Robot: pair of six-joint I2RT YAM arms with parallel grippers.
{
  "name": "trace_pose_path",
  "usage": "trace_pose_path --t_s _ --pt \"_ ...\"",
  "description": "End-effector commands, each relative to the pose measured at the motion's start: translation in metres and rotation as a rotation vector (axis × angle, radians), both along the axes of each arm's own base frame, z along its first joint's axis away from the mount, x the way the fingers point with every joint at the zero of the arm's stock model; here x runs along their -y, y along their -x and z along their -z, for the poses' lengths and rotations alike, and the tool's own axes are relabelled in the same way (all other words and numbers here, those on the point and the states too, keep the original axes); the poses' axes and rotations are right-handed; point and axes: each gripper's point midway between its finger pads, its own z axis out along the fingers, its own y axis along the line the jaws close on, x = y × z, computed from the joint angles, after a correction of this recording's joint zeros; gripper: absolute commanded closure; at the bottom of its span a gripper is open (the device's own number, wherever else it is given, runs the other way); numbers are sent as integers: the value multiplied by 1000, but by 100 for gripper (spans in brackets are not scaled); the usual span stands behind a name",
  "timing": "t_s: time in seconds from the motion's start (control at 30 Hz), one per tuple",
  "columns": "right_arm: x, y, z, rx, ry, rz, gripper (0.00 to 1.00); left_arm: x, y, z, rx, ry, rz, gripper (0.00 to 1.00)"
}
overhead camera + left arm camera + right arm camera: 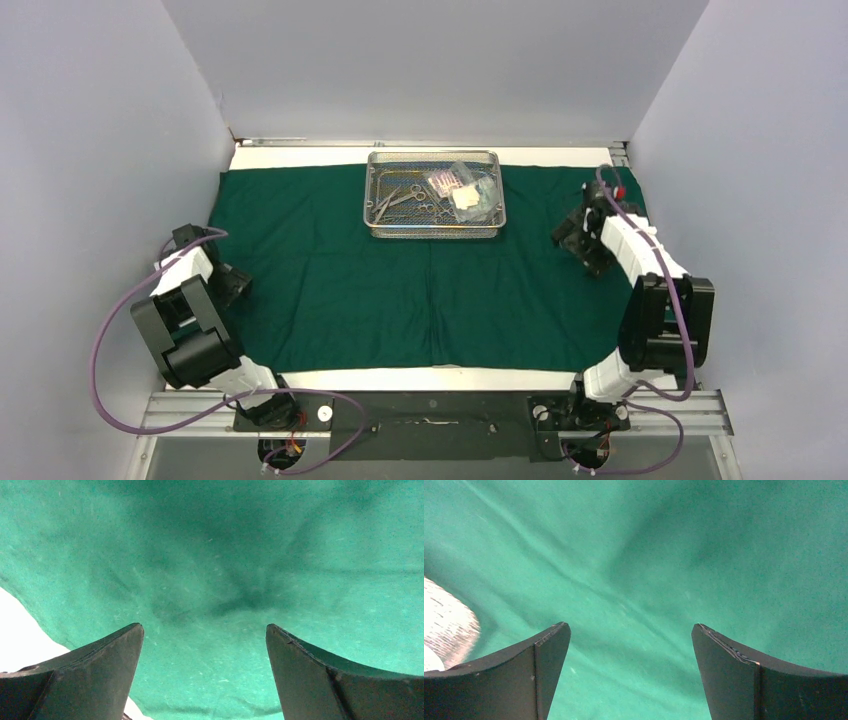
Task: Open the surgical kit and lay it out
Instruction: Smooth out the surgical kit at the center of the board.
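On the white worktop (300, 157), seen from the top camera, the dark green cloth drape (330, 290) lies spread open and nearly flat. It covers most of the surface from the left arm to the right arm, and faint fold lines run from front to back through its middle. The silver wire-mesh tray (378, 225) stands upright on the middle of the drape's far edge. Steel ring-handled forceps (425, 207) lie in the left and middle of the tray. A slimmer steel piece, probably tweezers (385, 205), lies at their left. Clear plastic packets (470, 192) fill the tray's right half; their contents are too small to make out.

The left pincer (205, 627) hangs low over the drape's left border, well apart from the tray. In the left wrist view its two dark fingers (100, 670) stand wide apart with only green cloth between them, and a strip of bare worktop shows at the lower left. The right pincer (630, 626) hangs over the drape's far right part, to the right of the tray and apart from it. Its fingers (734, 675) are likewise spread wide, with nothing between them but creased cloth. A pale patch shows at the left edge of that view. Whether either pincer touches the cloth cannot be told.
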Motion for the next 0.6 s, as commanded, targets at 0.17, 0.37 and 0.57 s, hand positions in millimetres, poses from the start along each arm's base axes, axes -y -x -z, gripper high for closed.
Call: trace_pose_path --t_s 0.17,0.37,0.57 --pt "36 -71 5 104 92 -97 11 -14 -17 -11 18 -55 23 11" --pt "41 -85 24 87 96 -174 12 -26 -6 -3 -85 -83 59 14" --pt "55 -74 49 32 76 -140 12 -36 6 2 -165 -128 80 14"
